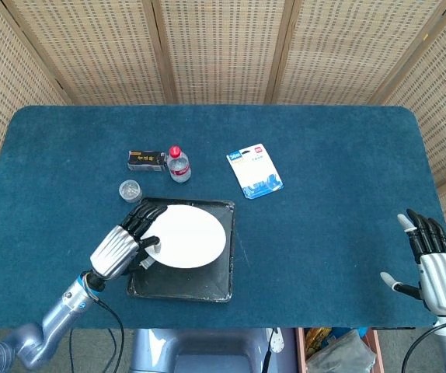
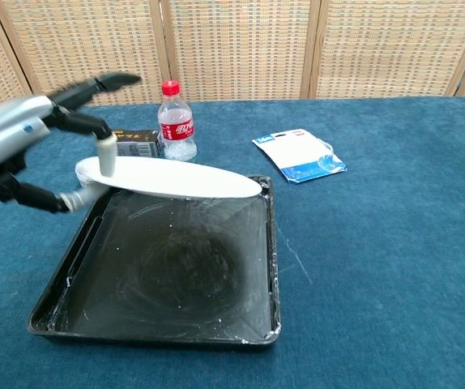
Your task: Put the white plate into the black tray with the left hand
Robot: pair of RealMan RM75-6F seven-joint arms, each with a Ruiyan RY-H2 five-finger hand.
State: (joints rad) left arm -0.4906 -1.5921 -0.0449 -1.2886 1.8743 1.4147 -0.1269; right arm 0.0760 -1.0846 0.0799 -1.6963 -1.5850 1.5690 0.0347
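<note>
My left hand pinches the near-left rim of the white plate and holds it roughly level, well above the black tray. The plate hangs over the tray's upper half in the head view. In the chest view its shadow falls on the tray floor. My right hand is held in the air near the table's right edge with its fingers spread and nothing in it.
Behind the tray stand a small water bottle, a dark box and a small round container. A blue-and-white packet lies to the back right.
</note>
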